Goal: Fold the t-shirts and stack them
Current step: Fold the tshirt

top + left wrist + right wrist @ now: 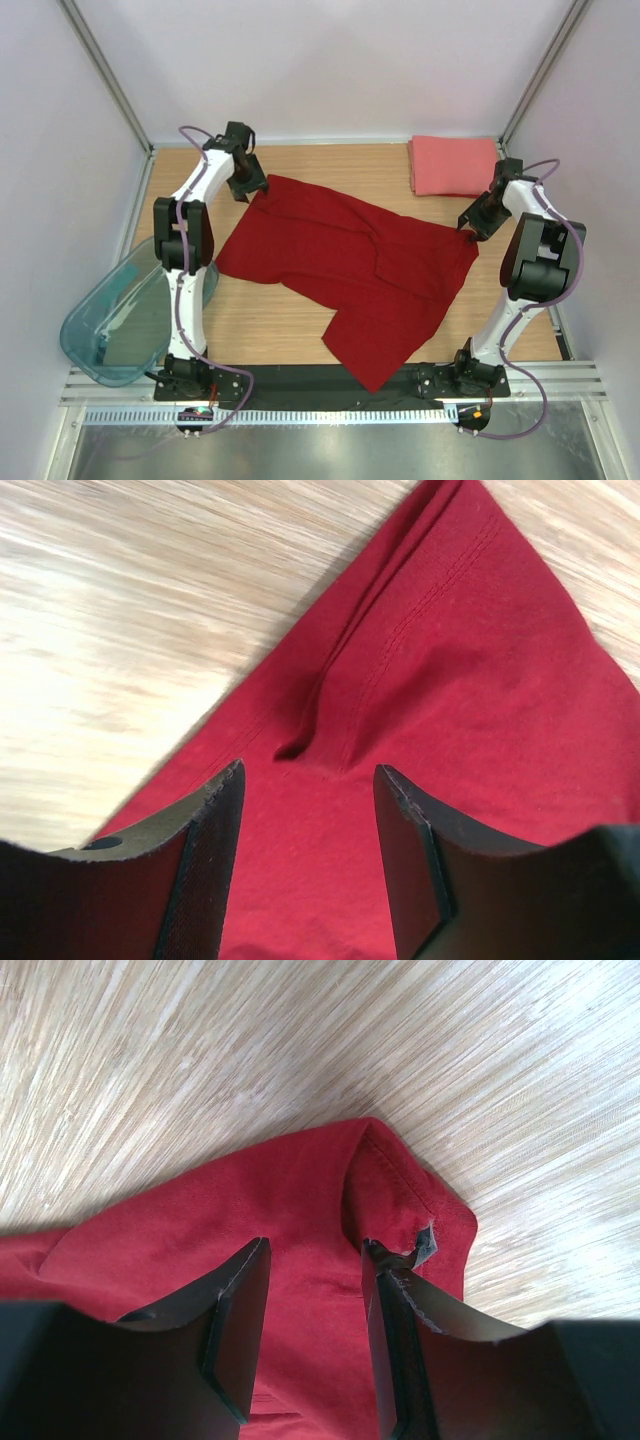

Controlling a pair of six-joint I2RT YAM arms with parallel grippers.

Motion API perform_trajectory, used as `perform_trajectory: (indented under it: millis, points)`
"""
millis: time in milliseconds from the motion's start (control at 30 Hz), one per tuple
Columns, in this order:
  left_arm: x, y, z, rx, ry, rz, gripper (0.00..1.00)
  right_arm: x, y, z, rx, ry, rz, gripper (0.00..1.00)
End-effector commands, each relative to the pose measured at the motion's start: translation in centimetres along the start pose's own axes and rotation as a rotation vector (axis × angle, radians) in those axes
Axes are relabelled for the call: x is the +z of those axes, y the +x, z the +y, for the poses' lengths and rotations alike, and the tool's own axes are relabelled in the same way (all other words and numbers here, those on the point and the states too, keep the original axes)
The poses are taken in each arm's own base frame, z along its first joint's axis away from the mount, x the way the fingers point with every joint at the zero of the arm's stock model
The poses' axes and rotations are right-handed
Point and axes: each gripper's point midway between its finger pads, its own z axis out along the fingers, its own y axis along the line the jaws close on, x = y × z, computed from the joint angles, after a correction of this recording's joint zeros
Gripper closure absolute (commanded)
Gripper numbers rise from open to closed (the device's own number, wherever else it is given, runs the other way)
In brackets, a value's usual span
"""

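Note:
The deep dark red t-shirt (350, 265) lies spread out, mostly flat, across the middle of the wooden table (300, 330). Its lower part reaches the near edge. The salmon-pink t-shirt (455, 165) rests folded into a rectangle at the far right. My left gripper (254, 192) hovers at the red shirt's far left corner. In the left wrist view that gripper (310, 775) stands open over red cloth (480, 680) with a small wrinkle. My right gripper (468, 233) is at the shirt's right corner. Its jaws (316, 1247) are apart above the hemmed corner (400, 1175), and the cloth rises in a fold against one of them.
A translucent teal plastic bin (105, 325) sits tilted off the table's left side, beside the left arm. White enclosure walls stand close behind and to both sides. A black rail (300, 378) runs along the near edge.

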Motion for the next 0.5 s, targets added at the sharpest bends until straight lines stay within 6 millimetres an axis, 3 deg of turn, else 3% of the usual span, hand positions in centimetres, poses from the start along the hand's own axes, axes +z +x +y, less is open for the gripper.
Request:
perform_trajectory:
  millis: [0,300,467]
  points:
    - [0.3,0.4,-1.4,-0.04,0.057,0.044,0.45,-0.7,-1.4,0.9,-0.002,-0.034,-0.033,0.52]
    - [1.2,1.2,-2.2,-0.039,0.1,0.091,0.46,-0.1,-1.5,0.8,0.001,-0.034,-0.028,0.49]
    - [1.7,1.1,-2.4,-0.027,0.11,0.093,0.54,0.6,-1.5,0.9,0.012,-0.036,-0.018,0.5]
